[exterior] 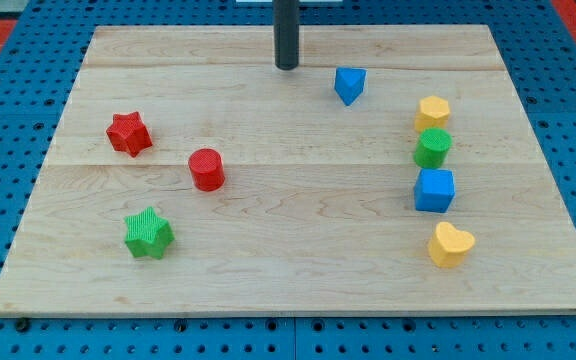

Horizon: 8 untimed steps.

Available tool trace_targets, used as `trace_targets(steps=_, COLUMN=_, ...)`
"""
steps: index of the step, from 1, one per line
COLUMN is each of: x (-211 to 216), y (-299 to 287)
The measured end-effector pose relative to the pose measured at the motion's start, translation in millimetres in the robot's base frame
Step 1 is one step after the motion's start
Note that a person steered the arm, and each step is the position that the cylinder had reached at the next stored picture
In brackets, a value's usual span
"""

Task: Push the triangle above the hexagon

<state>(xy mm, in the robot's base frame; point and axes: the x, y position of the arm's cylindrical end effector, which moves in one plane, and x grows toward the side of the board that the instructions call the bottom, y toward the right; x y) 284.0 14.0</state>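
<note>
So your desk (268, 200) has a column of blocks down the view's right, yellow hexagon (432, 112) on top. The blue triangle (349, 85) sits up-left of it, apex pointing toward the view's bottom. Your end effector's a bare rod, no jaws; my tip (287, 67) is left of the triangle, apart, probably lined up for a rightward shove.

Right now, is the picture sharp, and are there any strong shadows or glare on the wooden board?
Camera view: sharp throughout; light is even, with no glare on the pale wooden board; only soft, short shadows under my tip and the blue triangle block.
</note>
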Motion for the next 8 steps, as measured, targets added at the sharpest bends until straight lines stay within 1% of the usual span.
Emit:
trace_targets(steps=1, x=0.8, y=59.1)
trace_targets(steps=2, x=0.6, y=93.6)
trace_targets(steps=3, x=-38.9, y=19.3)
trace_targets(steps=4, x=-6.5, y=-11.8)
trace_targets(steps=5, x=-3.1, y=26.5)
trace_targets(steps=6, x=13.0, y=47.4)
trace_targets(steps=7, x=18.9, y=25.7)
trace_targets(steps=8, x=37.9, y=56.7)
